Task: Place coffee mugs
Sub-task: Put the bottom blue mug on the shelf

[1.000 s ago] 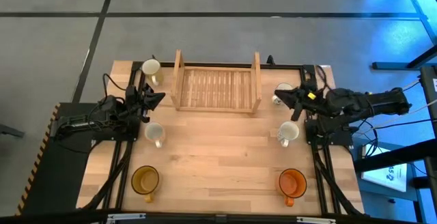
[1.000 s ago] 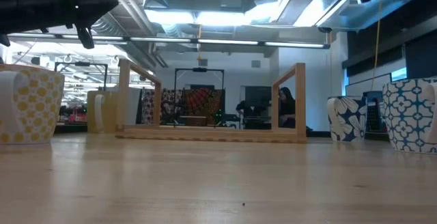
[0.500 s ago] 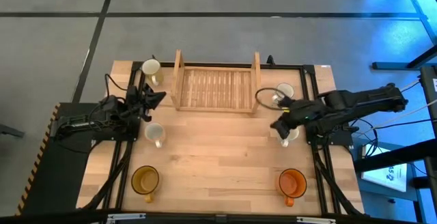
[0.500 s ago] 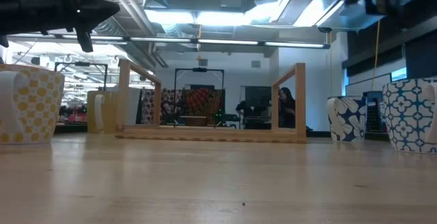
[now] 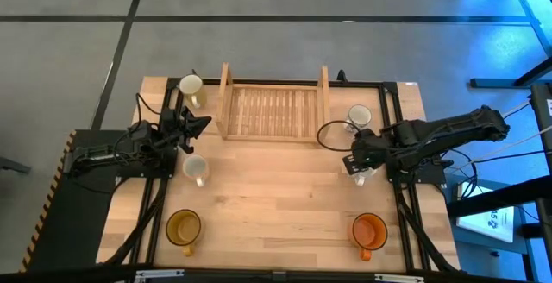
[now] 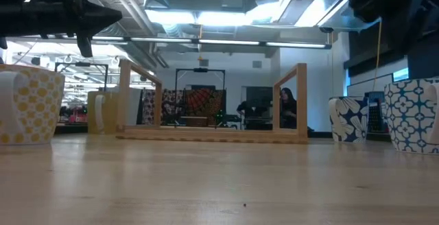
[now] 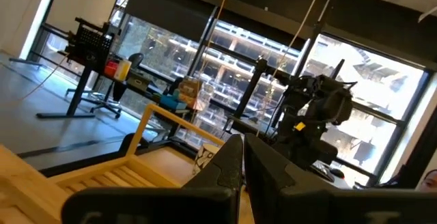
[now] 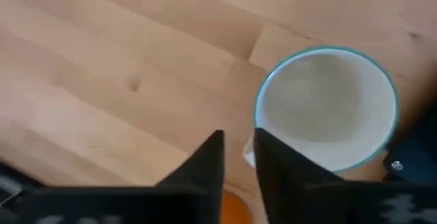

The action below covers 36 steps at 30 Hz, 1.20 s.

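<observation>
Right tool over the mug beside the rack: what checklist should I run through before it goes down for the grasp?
1. Right tool above the target: ok. In the high view it hangs over the white mug on the table's right side.
2. Fingers wide enough to take the mug's wall: ok. The right wrist view shows them a little open, beside the rim.
3. Mug upright and empty: ok.
4. Rack free to receive: ok, nothing on its slats.
5. Left tool out of the way: ok, it is at the table's left, between two mugs.
6. Height of the right tool above the mug: ok, several centimetres clear of the rim.
</observation>
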{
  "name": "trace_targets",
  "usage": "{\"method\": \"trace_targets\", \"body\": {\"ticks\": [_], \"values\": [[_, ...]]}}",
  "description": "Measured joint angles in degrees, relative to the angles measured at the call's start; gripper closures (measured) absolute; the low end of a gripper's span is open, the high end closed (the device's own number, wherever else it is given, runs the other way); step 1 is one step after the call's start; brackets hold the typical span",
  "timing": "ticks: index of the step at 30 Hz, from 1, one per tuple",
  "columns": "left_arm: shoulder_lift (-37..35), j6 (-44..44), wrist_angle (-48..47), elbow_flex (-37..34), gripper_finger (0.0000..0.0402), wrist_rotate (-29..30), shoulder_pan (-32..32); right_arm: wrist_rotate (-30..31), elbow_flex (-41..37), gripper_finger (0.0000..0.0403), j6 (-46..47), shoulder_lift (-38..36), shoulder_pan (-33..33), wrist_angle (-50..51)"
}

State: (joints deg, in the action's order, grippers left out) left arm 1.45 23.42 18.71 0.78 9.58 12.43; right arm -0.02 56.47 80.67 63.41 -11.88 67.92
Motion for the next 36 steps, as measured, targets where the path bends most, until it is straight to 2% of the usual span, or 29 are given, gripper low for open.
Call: {"method": "trace_targets", "body": {"ticks": [4, 7, 13, 21, 27, 32, 36], "values": [[-0.01, 0.00, -0.09, 0.00, 0.0392, 0.00, 0.00, 1.03, 0.00, 0.0247, 1.46, 2.68, 0.02, 0.92], [0.00, 0.00, -0.30, 0.02, 0.0392, 0.00, 0.00, 1.38, 0.00, 0.0215, 1.60, 5.19, 0.02, 1.59], [-0.01, -0.01, -0.30, 0.02, 0.0392, 0.00, 0.00, 1.17, -0.26, 0.0197, -0.02, 9.92, 0.82, 1.89], [0.00, 0.00, -0.30, 0.02, 0.0392, 0.00, 0.00, -1.11, -5.30, 0.0221, -2.93, 12.31, 4.58, -4.26], [-0.02, -0.02, -0.28, 0.02, 0.0392, -0.01, -0.01, -2.63, -6.69, 0.0251, -3.03, 12.28, 4.81, -6.04], [-0.02, -0.02, -0.28, 0.02, 0.0392, 0.00, 0.00, -3.63, -8.07, 0.0287, -3.02, 12.29, 4.80, -6.57], [-0.02, -0.02, -0.28, 0.02, 0.0392, 0.00, 0.00, -4.10, -8.09, 0.0331, -3.04, 12.07, 4.79, -6.65]]}}
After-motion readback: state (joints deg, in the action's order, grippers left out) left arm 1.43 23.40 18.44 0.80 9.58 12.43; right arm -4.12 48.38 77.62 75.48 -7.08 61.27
